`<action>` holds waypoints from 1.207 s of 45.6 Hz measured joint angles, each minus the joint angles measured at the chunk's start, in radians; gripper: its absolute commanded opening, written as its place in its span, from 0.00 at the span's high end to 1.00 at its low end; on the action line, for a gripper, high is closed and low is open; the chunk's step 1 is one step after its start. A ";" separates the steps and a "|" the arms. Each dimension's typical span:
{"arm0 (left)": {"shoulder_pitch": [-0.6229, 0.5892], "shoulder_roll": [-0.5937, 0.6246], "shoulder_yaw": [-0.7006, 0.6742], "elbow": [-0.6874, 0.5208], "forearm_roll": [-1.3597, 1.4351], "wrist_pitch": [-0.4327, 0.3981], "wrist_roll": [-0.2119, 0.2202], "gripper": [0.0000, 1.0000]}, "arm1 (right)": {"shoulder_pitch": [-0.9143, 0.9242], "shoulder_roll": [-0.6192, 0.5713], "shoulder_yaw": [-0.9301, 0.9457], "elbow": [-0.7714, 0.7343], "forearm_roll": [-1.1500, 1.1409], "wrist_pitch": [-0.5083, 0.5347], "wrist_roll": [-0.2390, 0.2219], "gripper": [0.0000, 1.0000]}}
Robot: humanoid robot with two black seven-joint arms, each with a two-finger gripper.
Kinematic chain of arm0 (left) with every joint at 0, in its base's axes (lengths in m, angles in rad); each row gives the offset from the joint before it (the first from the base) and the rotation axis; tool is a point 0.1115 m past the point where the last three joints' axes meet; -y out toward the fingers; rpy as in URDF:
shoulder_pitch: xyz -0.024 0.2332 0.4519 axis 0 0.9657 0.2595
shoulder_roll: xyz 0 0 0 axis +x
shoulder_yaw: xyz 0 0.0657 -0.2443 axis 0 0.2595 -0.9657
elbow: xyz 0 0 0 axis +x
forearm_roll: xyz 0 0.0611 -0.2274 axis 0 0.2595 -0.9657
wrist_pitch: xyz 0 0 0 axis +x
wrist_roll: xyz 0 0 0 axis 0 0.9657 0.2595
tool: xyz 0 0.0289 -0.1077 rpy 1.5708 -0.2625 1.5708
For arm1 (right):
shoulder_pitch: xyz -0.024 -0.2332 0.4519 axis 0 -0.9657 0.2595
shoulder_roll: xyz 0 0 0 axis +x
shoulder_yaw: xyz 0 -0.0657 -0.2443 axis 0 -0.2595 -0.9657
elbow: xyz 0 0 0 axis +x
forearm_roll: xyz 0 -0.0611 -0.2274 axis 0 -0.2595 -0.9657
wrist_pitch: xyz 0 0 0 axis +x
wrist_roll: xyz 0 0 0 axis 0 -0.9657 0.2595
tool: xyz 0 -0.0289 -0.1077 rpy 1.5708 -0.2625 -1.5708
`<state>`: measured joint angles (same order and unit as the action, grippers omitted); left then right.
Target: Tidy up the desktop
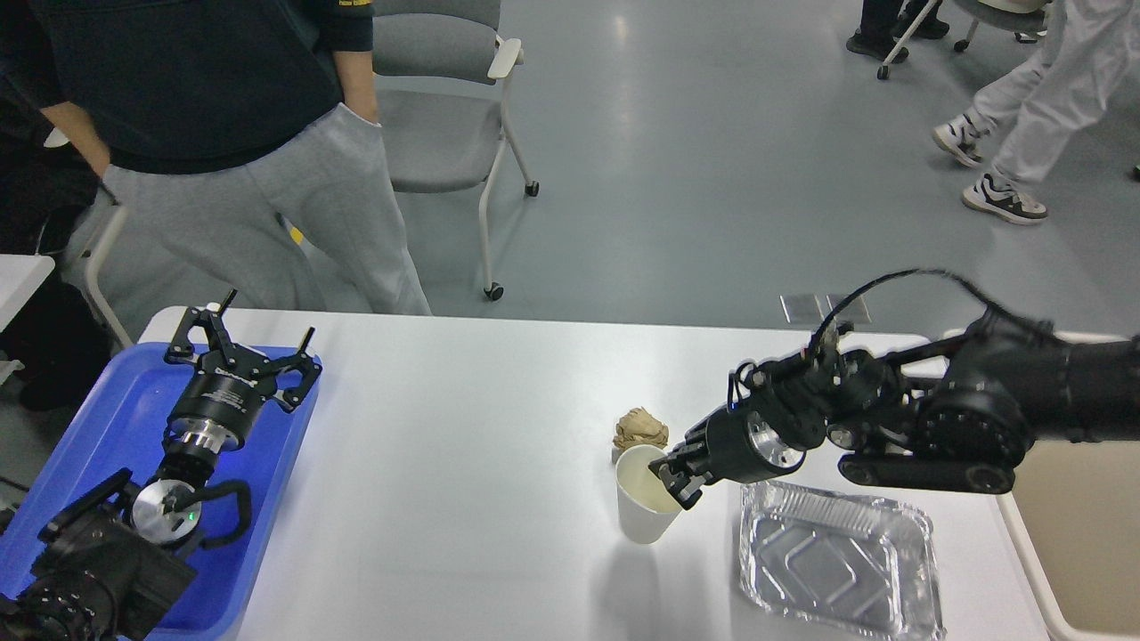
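The white desktop (463, 481) fills the lower view. My right gripper (672, 481) is shut on the rim of a white paper cup (643, 509) and holds it lifted above the desktop; the cup's shadow lies below it. A crumpled brown paper ball (640, 430) lies on the desktop just behind the cup. An empty foil tray (837, 561) lies to the right of the cup, under my right arm. My left gripper (240, 343) is open and empty above the blue tray (107, 418) at the left edge.
A beige bin (1087, 543) stands off the desktop's right end. A person in grey trousers (258, 205) stands close behind the far left edge, next to a grey chair (445, 116). Other people walk at the far right.
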<state>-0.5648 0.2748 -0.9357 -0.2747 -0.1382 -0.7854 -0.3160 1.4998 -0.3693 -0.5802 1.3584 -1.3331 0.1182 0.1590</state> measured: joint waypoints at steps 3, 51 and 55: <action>0.000 0.000 0.000 0.000 0.000 0.000 0.000 0.00 | 0.073 -0.053 0.008 0.059 0.034 0.047 0.000 1.00; 0.000 0.001 0.000 0.000 -0.001 0.000 0.000 0.00 | 0.122 -0.679 0.336 0.044 0.322 0.209 -0.001 1.00; 0.000 0.001 0.000 0.000 -0.001 0.000 -0.001 0.00 | 0.019 -0.732 0.364 -0.032 0.436 0.144 0.000 1.00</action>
<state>-0.5644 0.2757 -0.9358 -0.2746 -0.1395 -0.7854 -0.3166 1.5187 -1.1010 -0.2161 1.3263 -0.8967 0.2627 0.1590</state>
